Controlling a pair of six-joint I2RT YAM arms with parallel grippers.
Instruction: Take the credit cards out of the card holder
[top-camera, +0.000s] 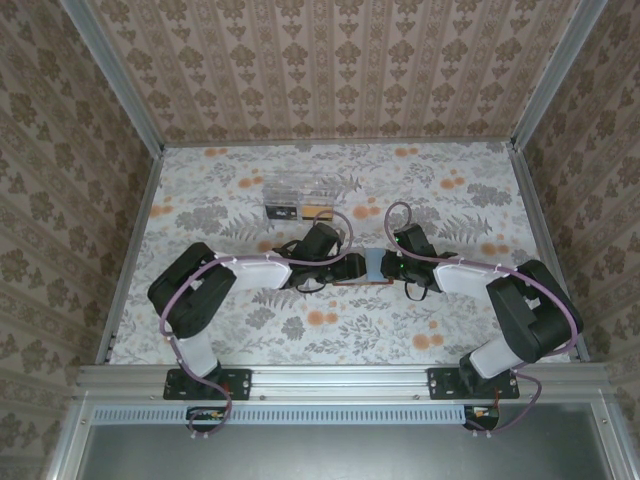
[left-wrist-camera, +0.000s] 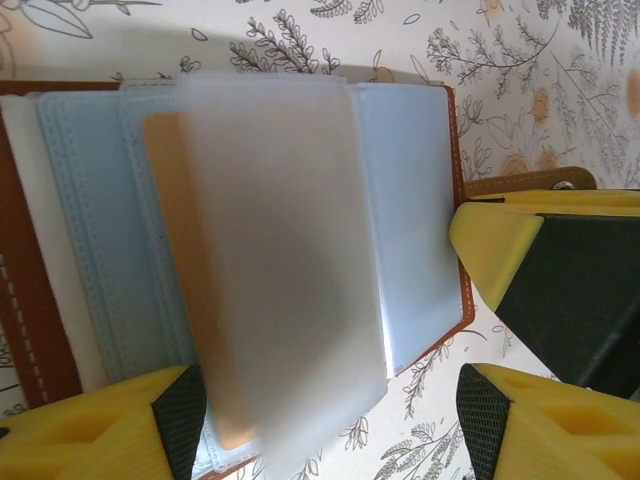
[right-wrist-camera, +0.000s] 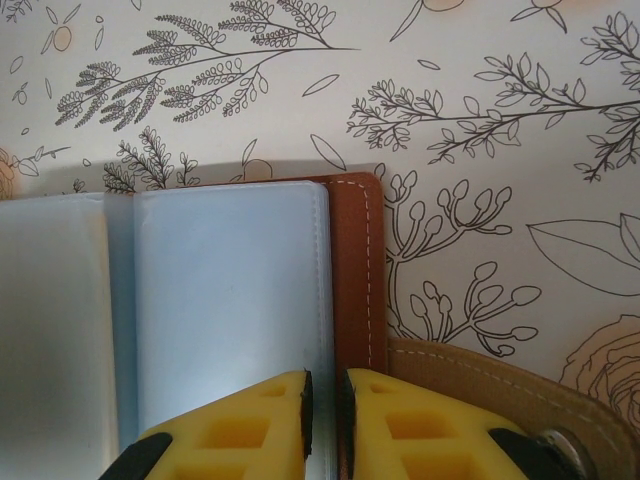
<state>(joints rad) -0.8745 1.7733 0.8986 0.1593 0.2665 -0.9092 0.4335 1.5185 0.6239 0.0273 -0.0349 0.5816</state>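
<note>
Item: small rust-brown leather bifold card holder (top-camera: 372, 266) with blue-grey inner faces and a brown rim. It is lying open on the floral-print table covering (top-camera: 250, 330) at mid-table, between the two arms' tips. A clear plastic box (top-camera: 300, 206) is sitting well apart from it, toward the back wall. In the left wrist view the card holder (left-wrist-camera: 420, 200) is showing stitched blue-grey pockets, and a frosted translucent sleeve (left-wrist-camera: 290, 270) is tilting up over them. A flat orange card (left-wrist-camera: 180, 280) is showing at that sleeve's left edge. The left gripper (left-wrist-camera: 325, 425) is standing released, its yellow fingers (left-wrist-camera: 100, 435) spread wide on either side of the sleeve's lower end, with a gap on the right side. In the right wrist view the right gripper (right-wrist-camera: 325, 410) is clenching the near edge of the card holder (right-wrist-camera: 230, 300), its jaws almost together where the pale leaf is meeting the brown rim. A tan leather strap with a metal snap (right-wrist-camera: 480, 385) is trailing off to the right, just beside that grip.
</note>
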